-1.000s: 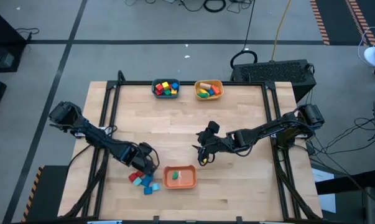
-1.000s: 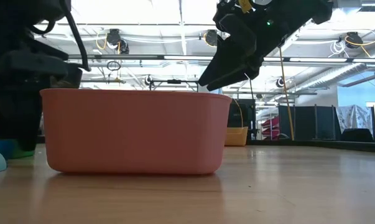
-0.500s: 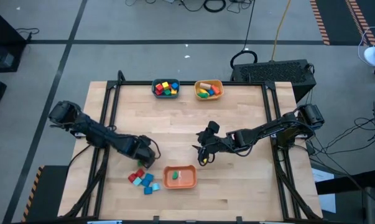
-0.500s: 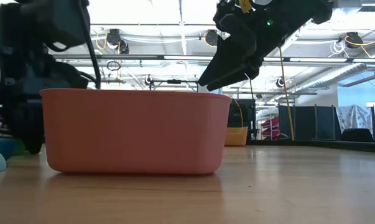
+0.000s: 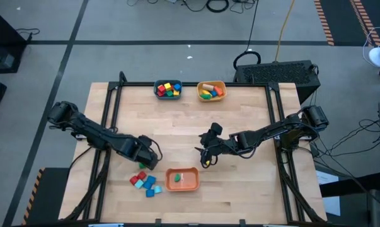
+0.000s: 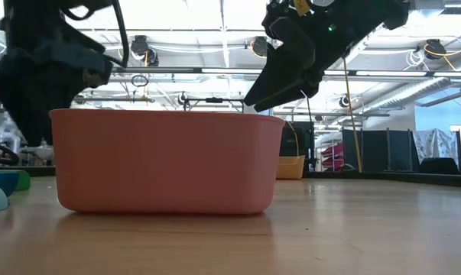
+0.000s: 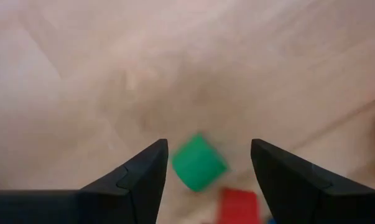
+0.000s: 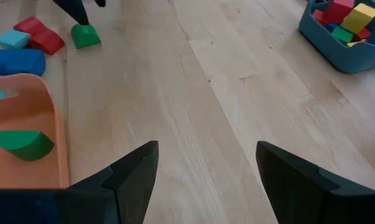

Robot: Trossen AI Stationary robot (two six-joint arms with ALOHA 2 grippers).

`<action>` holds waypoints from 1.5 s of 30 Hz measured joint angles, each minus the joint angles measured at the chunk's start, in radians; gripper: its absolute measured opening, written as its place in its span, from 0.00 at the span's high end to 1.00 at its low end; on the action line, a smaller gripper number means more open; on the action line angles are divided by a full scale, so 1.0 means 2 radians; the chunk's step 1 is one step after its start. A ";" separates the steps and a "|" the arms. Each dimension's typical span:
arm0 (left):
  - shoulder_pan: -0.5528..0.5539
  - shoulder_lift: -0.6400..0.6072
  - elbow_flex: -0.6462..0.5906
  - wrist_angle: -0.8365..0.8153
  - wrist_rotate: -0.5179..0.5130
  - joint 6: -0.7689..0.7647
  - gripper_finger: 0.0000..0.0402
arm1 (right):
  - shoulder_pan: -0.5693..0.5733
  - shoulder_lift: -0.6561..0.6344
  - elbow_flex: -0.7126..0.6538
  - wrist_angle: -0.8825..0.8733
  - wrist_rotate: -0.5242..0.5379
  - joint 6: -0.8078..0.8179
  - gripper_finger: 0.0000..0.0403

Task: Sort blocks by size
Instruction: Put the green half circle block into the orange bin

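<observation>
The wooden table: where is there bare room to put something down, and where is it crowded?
Bare wood spans the middle of the wooden table, between the teal bowl and yellow bowl at the back and both grippers. The right half is bare too. It is crowded at the front left: loose red and blue blocks, the orange bowl, the left gripper.

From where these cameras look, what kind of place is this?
Probably a robotics lab or workshop. A framed wooden table stands on a grey floor with loose cables and striped hazard tape. The level view shows bare ceiling pipes and strip lights.
</observation>
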 joint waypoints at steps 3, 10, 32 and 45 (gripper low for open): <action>-0.006 0.003 0.000 0.012 0.021 -0.073 0.42 | 0.000 0.000 0.000 -0.001 -0.015 0.000 0.36; -0.021 0.004 0.000 0.009 0.039 -0.200 0.42 | 0.000 0.000 0.000 -0.021 -0.036 -0.008 0.36; -0.042 0.082 -0.005 0.016 0.049 -0.264 0.42 | 0.002 0.000 0.000 -0.043 -0.036 0.006 0.36; -0.037 0.090 -0.005 0.073 0.015 -0.213 0.47 | 0.005 0.000 0.000 -0.043 -0.036 0.006 0.36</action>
